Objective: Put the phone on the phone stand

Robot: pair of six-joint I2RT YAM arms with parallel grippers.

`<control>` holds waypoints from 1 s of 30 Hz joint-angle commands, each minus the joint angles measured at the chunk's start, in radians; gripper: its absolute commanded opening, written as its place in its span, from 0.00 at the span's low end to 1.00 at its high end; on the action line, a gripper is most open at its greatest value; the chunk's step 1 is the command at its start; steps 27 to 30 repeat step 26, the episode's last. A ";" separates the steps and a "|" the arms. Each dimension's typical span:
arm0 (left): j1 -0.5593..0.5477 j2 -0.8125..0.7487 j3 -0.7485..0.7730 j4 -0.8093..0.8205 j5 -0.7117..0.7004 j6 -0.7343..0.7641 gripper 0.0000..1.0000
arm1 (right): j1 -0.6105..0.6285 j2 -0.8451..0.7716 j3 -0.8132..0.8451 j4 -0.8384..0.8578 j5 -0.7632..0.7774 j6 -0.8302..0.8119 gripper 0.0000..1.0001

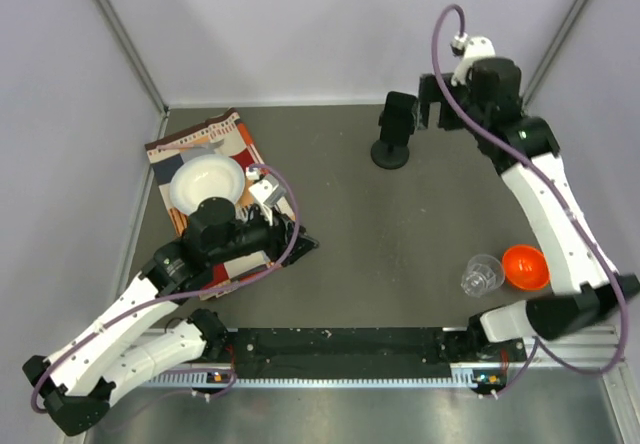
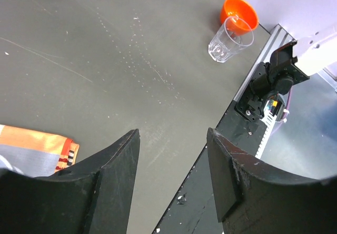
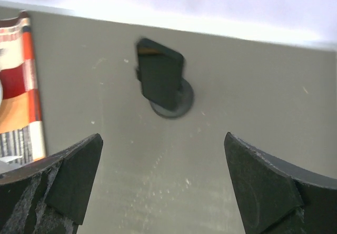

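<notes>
While the right tool [image 3: 162, 138] hangs wide open with nothing in it, the phone [image 3: 159, 73] sits up on the phone stand [image 3: 181, 101], leaning a bit over the round base. They are at the far side of the desk [image 1: 400, 244]. The right tool is close by, but its fingers [image 3: 73, 181] do not touch the phone. The left tool [image 2: 172, 134] is open too (nothing is between its fingers) and hangs high by the edge of the checked cloth [image 1: 225, 134]. A white bowl [image 1: 208, 182] rests on that cloth. An orange bowl [image 1: 524, 266] and a clear glass [image 1: 482, 274] stand side by side near the right arm's base.
</notes>
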 commanded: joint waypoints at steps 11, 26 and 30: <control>0.003 -0.137 0.036 -0.082 -0.073 0.064 0.59 | 0.317 -0.798 -0.902 0.007 0.632 0.326 0.99; 0.003 -0.404 -0.035 0.111 -0.228 -0.021 0.79 | 0.319 -1.252 -1.077 0.217 0.422 0.306 0.99; 0.003 -0.404 -0.035 0.111 -0.228 -0.021 0.79 | 0.319 -1.252 -1.077 0.217 0.422 0.306 0.99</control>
